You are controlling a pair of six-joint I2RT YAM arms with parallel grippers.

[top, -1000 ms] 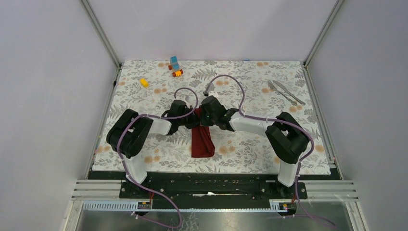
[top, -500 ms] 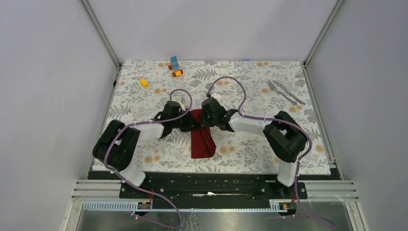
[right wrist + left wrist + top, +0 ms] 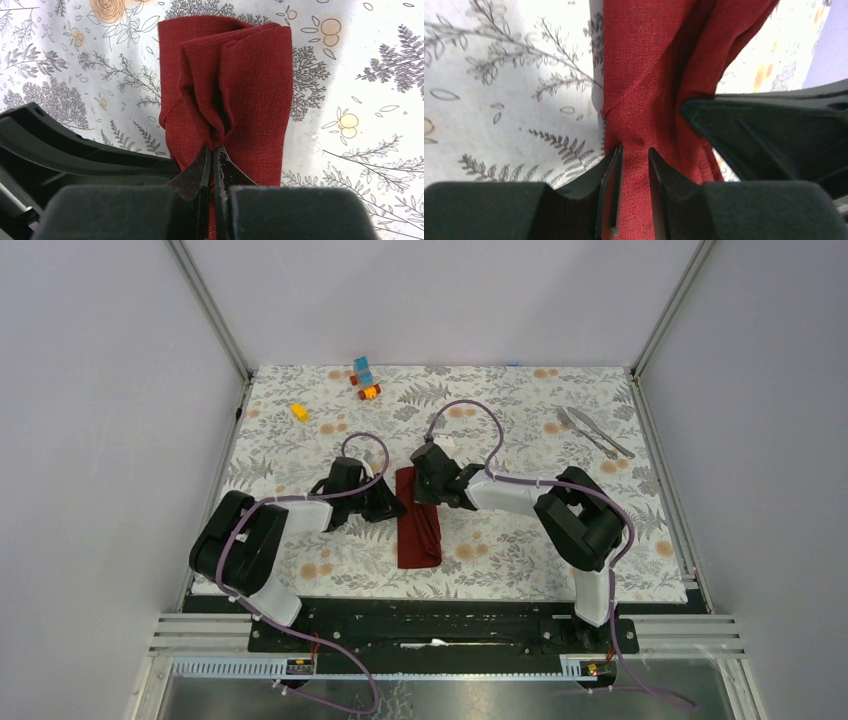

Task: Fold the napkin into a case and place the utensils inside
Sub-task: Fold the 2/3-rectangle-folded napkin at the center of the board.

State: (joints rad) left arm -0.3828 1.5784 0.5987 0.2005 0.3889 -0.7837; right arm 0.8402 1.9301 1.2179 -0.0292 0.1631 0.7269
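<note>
The dark red napkin (image 3: 418,530) lies folded into a narrow strip near the table's middle. My right gripper (image 3: 215,150) is shut on a bunched fold at its far end (image 3: 225,75), lifting it into ridges. My left gripper (image 3: 635,156) hovers at the strip's left edge with its jaws a little apart; red cloth (image 3: 649,75) shows in the gap but is not pinched. From above, the left gripper (image 3: 393,506) and right gripper (image 3: 424,487) flank the napkin's far end. The fork and knife (image 3: 595,432) lie side by side at the far right.
A blue and orange toy block stack (image 3: 364,378) and a yellow block (image 3: 299,412) sit at the far left of the floral tablecloth (image 3: 520,540). Metal frame posts and grey walls close in the table's sides.
My left gripper has opened, let go of the napkin and drawn back to the left. The right gripper has stayed shut on the cloth and sunk slightly lower.
</note>
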